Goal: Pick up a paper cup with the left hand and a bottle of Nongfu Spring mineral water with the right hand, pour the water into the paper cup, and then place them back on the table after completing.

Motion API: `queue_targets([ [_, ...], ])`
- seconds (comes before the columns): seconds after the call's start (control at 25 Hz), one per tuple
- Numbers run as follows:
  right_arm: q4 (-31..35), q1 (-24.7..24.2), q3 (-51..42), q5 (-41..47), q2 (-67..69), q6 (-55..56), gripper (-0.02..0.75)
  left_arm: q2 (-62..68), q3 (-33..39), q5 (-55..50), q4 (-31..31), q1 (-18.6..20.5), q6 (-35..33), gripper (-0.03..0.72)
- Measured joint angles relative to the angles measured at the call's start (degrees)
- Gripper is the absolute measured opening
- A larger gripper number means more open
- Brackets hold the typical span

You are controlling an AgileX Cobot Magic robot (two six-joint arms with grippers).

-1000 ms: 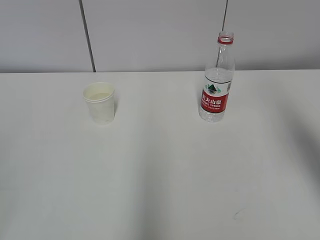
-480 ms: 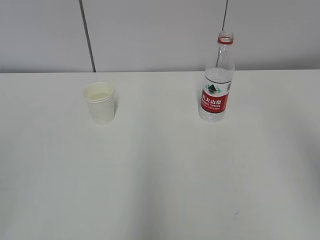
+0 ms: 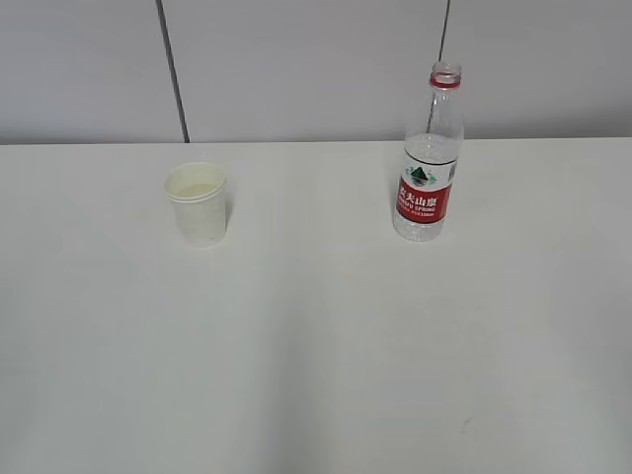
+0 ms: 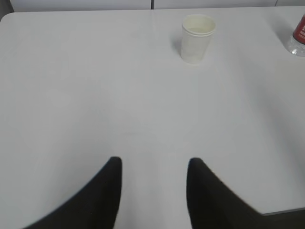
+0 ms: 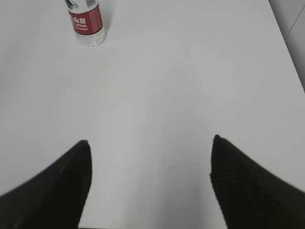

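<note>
A white paper cup (image 3: 197, 202) stands upright on the white bench (image 3: 316, 346), left of the middle in the exterior view, with a little pale liquid showing inside it. Well apart to its right stands the bottle (image 3: 429, 158), upright and uncapped, with a red ring at the neck and a red label around its lower half; the water (image 3: 431, 150) reaches roughly to the shoulder above the label. Neither arm shows in the exterior view. In the left wrist view the left pincer (image 4: 153, 164) hangs over bare bench with its two dark fingers (image 4: 102, 191) spread apart and nothing between them; the cup (image 4: 197, 38) sits far ahead of it and slightly to the right, and a corner of the bottle (image 4: 298, 38) shows at the right edge. In the right wrist view the right pincer (image 5: 150, 143) is also wide apart and holds nothing, its fingers (image 5: 243, 181) framing bare bench, while the bottle (image 5: 86, 21) stands far ahead and to the left, cut off at the top edge. A grey panelled wall (image 3: 316, 69) rises behind the bench.
</note>
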State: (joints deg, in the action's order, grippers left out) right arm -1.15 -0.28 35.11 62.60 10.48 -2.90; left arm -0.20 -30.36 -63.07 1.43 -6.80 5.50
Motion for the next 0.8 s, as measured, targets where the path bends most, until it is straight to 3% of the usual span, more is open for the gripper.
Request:
queue_targets([
  [0.28,0.0,0.0,-5.1,0.2,-10.7,-3.0,0.573,0.0,0.0,0.0,0.0,0.0,0.0,0.29],
  [0.8,0.0,0.0,-6.5,2.8,-11.5,-3.2,0.573,0.0,0.0,0.0,0.0,0.0,0.0,0.29],
])
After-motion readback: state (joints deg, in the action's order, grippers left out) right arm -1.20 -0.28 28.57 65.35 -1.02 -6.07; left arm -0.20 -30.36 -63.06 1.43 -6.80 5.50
